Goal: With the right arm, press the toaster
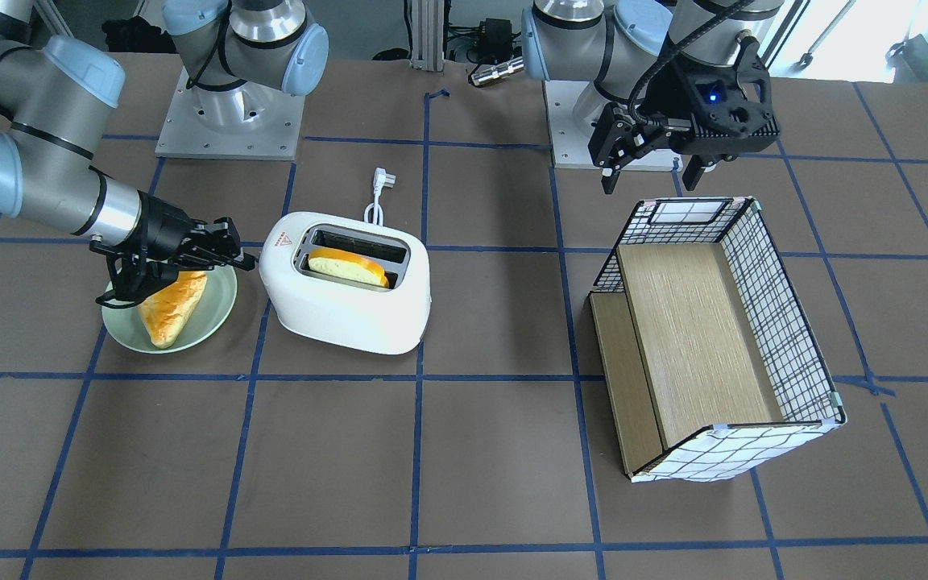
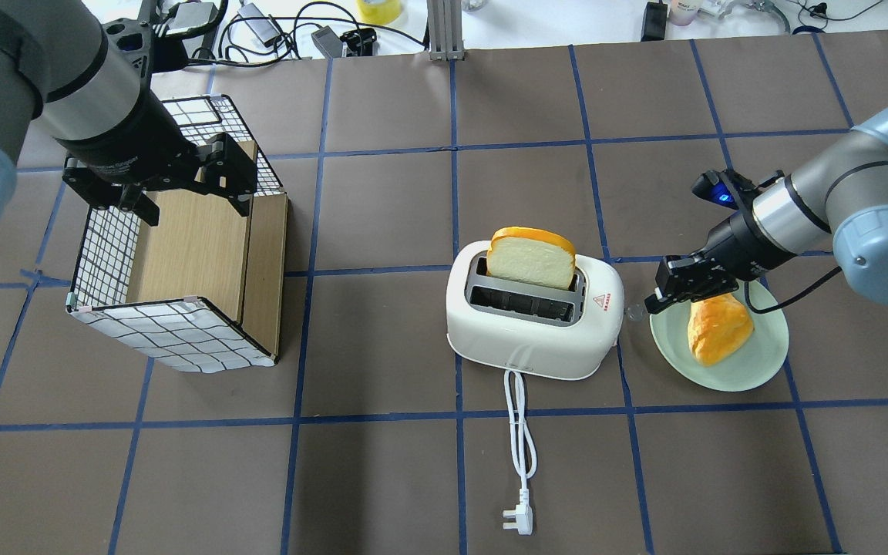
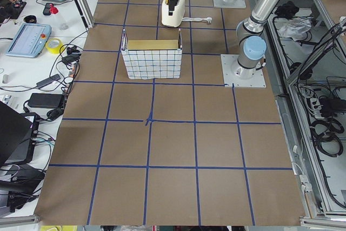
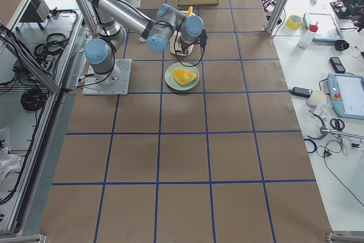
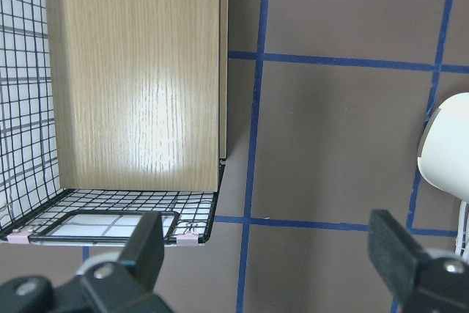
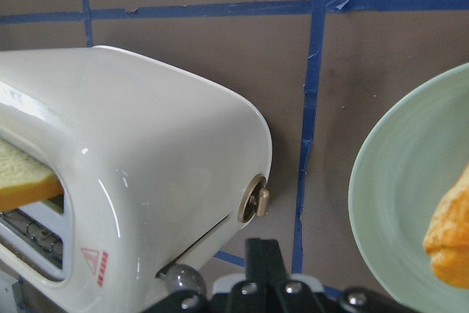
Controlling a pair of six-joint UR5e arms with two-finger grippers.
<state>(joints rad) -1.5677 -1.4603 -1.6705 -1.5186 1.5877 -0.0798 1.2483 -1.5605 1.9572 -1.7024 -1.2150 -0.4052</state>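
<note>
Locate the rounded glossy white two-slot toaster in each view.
Front-facing: toaster left of centre.
Overhead: right of centre.
Exterior left: top, far.
Exterior right: top, partly behind silver-grey right arm.
Left wrist: right edge.
Right wrist: left half.
Landmark: pale green round plate beside it.

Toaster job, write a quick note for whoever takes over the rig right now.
Right gripper: fingers shut, empty, at the toaster's end, right by its lever knob.
Left gripper: open, empty, over the wire basket.
Done: approach. The bread slice stands high in its slot, so seemingly not pressed.
To do: push the lever down.
</note>
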